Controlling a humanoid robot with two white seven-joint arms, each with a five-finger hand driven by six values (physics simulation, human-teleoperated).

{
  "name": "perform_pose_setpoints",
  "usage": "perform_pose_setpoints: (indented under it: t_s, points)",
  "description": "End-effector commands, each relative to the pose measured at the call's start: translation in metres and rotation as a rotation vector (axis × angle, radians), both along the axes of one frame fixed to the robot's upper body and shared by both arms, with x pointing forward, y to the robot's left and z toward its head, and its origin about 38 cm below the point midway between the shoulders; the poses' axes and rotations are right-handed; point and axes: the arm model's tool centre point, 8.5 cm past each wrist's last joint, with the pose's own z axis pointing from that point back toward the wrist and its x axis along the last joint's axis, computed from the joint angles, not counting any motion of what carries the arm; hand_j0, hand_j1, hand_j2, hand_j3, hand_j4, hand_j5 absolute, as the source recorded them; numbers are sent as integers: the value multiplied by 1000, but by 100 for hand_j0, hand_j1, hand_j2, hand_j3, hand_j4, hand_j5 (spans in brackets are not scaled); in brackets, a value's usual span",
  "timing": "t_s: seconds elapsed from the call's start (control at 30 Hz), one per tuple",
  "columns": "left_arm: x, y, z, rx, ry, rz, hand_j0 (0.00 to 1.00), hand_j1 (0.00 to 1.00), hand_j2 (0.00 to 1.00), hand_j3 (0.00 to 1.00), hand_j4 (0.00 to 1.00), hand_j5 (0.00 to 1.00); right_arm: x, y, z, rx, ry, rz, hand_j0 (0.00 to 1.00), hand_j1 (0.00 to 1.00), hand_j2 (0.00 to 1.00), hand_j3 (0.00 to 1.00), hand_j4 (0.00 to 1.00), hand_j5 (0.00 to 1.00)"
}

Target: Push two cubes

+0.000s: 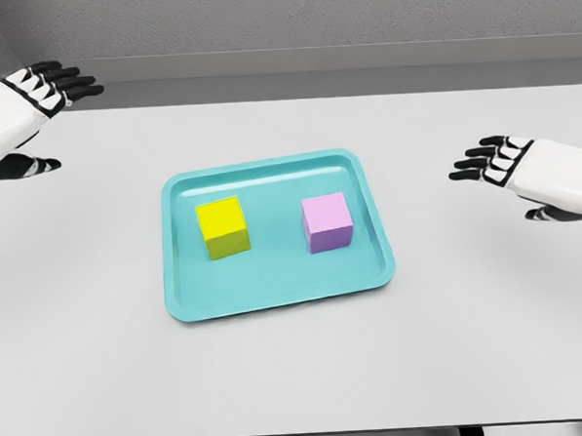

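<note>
The left hand (40,89) sits at the far left of the worktop (299,364), raised near the back edge. Its fingers are spread and relaxed, with nothing between them. The right hand (498,163) sits at the right side, level with the middle of the tray, fingers likewise apart and pointing inward, holding nothing. Both hands are well apart from the tray and touch neither cube.

The teal tray (276,302) lies flat at the centre of the worktop, turned slightly out of square with the worktop edges. Two cubes rest inside it, side by side and apart from each other. The yellow cube (222,226) stands in the left half. The lilac cube (327,222) stands in the right half, near the right rim but not touching it. Both cubes sit upright on the tray floor.

Step in hand, as judged: approach. No contact has been made, so the push itself is not yet begun.

The next move calls for each hand to travel inward over the tray rim to the cube on its own side: left hand to the yellow cube, right hand to the lilac cube. The fingers should meet a cube's side face low down, squarely, so the cube slides rather than tips. Note that the raised rim limits travel; a hard push may shift the tray itself.
</note>
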Motion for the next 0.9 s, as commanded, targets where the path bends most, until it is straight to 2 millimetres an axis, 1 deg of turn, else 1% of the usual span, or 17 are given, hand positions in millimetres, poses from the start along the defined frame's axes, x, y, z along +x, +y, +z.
perform_pose_setpoints:
  t_s: [0.0,0.07,0.13,0.17,0.2,0.23,0.3,0.33,0.43,0.47,0.5,0.57,0.6,0.7,0.77,0.83,0.87]
  points:
    - [-3,-17,-9,33,2,-48,100,100,100,100,100,100,1,-3,-4,-4,12,-10,100,100,100,100,100,100]
    - [-5,-14,-11,47,10,-43,100,100,100,100,100,100,2,-3,-1,-3,3,-9,100,100,100,100,100,100]
    - [-5,-12,-12,62,10,-39,100,100,100,100,100,100,6,-1,13,38,-8,-3,100,100,100,100,100,100]
    - [-5,-13,-12,64,11,-40,100,100,100,100,100,100,5,1,8,47,19,3,100,100,100,100,100,100]
    - [-5,-13,-13,75,11,-38,100,100,100,100,100,100,7,2,12,17,12,10,100,100,100,100,100,100]
    - [-5,-12,-14,84,10,-37,100,100,100,100,100,100,14,-1,6,-118,50,-2,100,100,100,100,100,100]
    - [-5,-12,-16,110,36,-32,100,100,100,100,100,100,30,-1,-13,-279,175,-30,100,100,100,100,100,100]
    - [-5,-11,-17,117,40,-31,100,100,100,100,100,100,35,-2,-8,-352,174,-42,100,100,100,100,100,100]
    - [-4,-9,-28,226,102,-14,100,100,100,100,100,100,52,13,-3,-388,99,-40,99,99,99,99,99,99]
    - [-4,-9,-31,256,118,-9,100,100,100,100,100,100,56,16,5,-387,76,-38,96,96,96,96,96,96]
    - [-3,-7,-33,305,137,1,100,100,100,100,100,100,61,26,7,-363,61,-25,93,93,93,93,93,93]
    - [-2,-9,-40,394,152,10,100,100,100,100,100,100,72,38,1,-344,73,-13,89,89,89,89,89,89]
    - [-2,-9,-43,421,147,16,100,100,100,100,100,100,76,45,3,-364,70,5,89,89,89,89,89,89]
    - [-3,-26,-58,484,178,-34,100,100,100,100,100,100,81,57,-18,-373,121,34,83,83,83,83,83,83]
    - [-1,-35,-60,509,186,-59,100,100,100,100,100,100,82,67,-36,-379,156,51,82,82,82,82,82,82]
    - [1,-42,-60,529,182,-81,100,100,100,100,100,100,83,69,-36,-378,153,56,80,80,80,80,80,80]
    - [2,-45,-62,546,180,-89,96,96,96,96,96,96,83,70,-33,-374,148,58,80,80,80,80,80,80]
